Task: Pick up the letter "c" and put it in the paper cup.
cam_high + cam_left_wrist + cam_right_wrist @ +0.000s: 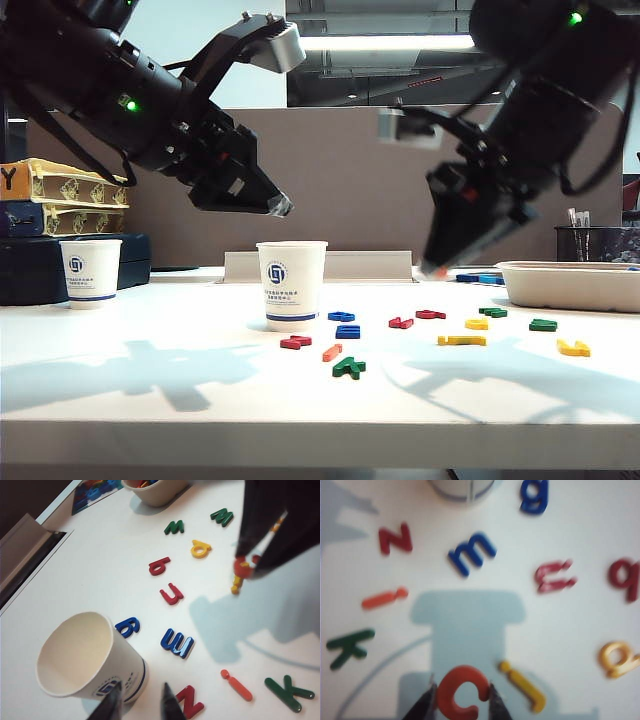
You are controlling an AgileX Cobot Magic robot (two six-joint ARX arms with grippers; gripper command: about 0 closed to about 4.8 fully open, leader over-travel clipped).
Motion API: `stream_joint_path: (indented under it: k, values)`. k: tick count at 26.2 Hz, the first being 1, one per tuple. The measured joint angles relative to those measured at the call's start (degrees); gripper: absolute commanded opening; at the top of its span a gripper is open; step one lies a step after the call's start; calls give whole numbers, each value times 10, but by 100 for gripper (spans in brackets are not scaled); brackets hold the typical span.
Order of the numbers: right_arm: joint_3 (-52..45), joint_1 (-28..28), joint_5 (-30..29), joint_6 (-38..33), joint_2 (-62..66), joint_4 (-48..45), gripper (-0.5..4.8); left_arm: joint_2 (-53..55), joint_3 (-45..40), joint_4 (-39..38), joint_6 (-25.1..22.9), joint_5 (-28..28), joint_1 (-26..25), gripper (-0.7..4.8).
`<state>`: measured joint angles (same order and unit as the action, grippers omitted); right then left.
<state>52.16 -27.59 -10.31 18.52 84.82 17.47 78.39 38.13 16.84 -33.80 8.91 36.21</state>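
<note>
Fingers of your right gripper (460, 702) are closed on the letter "c" (461, 691), one on each side of it; the red-orange piece hangs between their tips above the counter (150, 400). In the exterior view that gripper (435, 268) is raised on the right side, above the scattered letters, well apart from the paper cup (291, 285). Your left gripper (141, 705) hovers over the cup's near side with its fingers spread open and nothing between them; from outside you see it (280, 205) above and just left of the cup. The cup stands upright near the middle of the counter, mouth up and empty inside as far as the left wrist view shows. Just beside it lie a blue "g" (128, 626), a blue "m" (177, 643) and a red "z" (188, 702). A smaller white cup (90, 272) stands far off at the left.
</note>
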Motion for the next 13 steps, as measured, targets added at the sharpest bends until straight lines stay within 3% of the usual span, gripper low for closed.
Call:
stream_joint_path:
  k: [6, 13]
  values:
    - [48, 0, 0, 0, 0, -1, 106, -11, 0, -4, 2, -2, 0, 93]
    - [70, 0, -1, 0, 1, -6, 106, -32, 0, -3, 45, -11, -31, 93]
